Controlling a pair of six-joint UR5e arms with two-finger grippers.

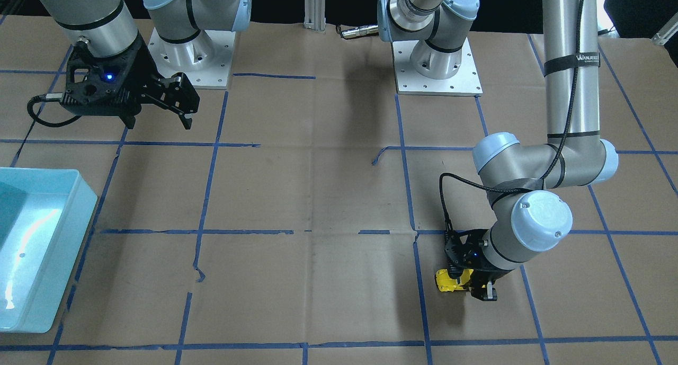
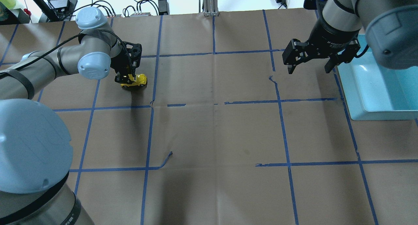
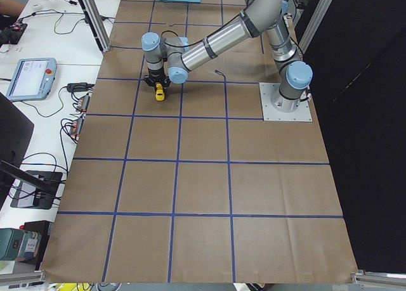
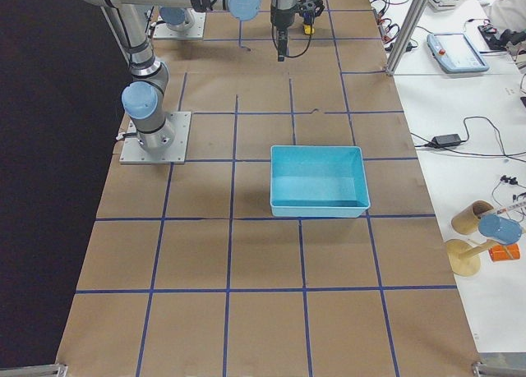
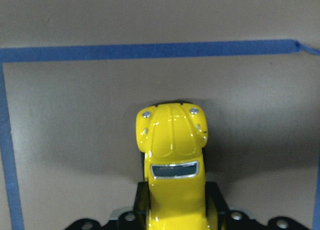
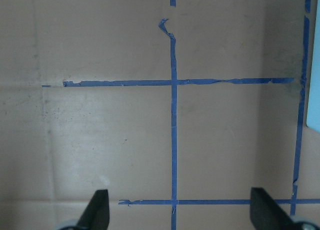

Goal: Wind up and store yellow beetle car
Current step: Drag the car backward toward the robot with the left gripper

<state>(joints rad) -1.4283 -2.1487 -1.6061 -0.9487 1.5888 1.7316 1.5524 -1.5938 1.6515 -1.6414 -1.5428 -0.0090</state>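
The yellow beetle car [image 2: 134,81] is small and glossy, on the brown table left of centre in the overhead view. My left gripper [image 2: 125,78] is shut on its rear half, fingers pointing down. In the front-facing view the car [image 1: 447,281] sticks out from the left gripper [image 1: 476,288]. In the left wrist view the car [image 5: 172,155] points away from the camera, its wheels hidden. My right gripper [image 2: 310,67] is open and empty, above the table beside the tray; its fingertips [image 6: 99,210] show in the right wrist view.
A light-blue tray [image 2: 375,88] stands at the right edge of the overhead view, also at the left in the front-facing view [image 1: 47,259]. Blue tape lines grid the brown paper. Arm base plates [image 1: 437,68] sit at the robot's side.
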